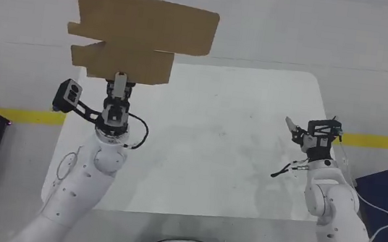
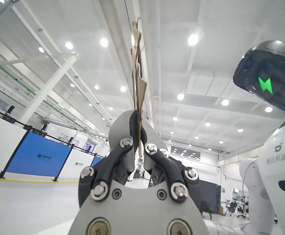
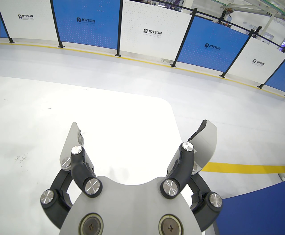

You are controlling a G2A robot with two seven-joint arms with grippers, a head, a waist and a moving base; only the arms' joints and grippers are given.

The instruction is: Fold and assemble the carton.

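One task item, two pincers, one table.

**Item.** Flat brown cardboard carton blank (image 1: 136,30), with a stepped flap outline, not yet opened. It is held in the air at the far left corner of the white rounded-corner table (image 1: 251,128) and touches no surface.

**Left gripper** (image 1: 120,83). Clamped on the blank's lower edge.

**Right gripper** (image 1: 314,126). Fingers spread wide with nothing between them, at the table's right edge near the far right corner, well apart from the blank.

**Handling, as judged.**
- The step is presenting the blank for a second hold.
- One pinch on thin board invites twisting, so keep the clamp firm.
- Bring the blank toward the table's middle.
- Have the free pincer take the opposite panel close to a crease, not a loose flap tip.
- Fold along the scored lines rather than across them.

**Views compared.**
- The top view gives the blank's broad face and both arms' places.
- The left wrist view gives the blank (image 2: 137,89) edge-on. It stands upright above the left gripper (image 2: 138,124), gripped between dark pads (image 2: 133,124), with its layers slightly parted higher up.
- The right wrist view gives the right gripper (image 3: 140,126) gaping over the table's (image 3: 111,106) rounded corner.
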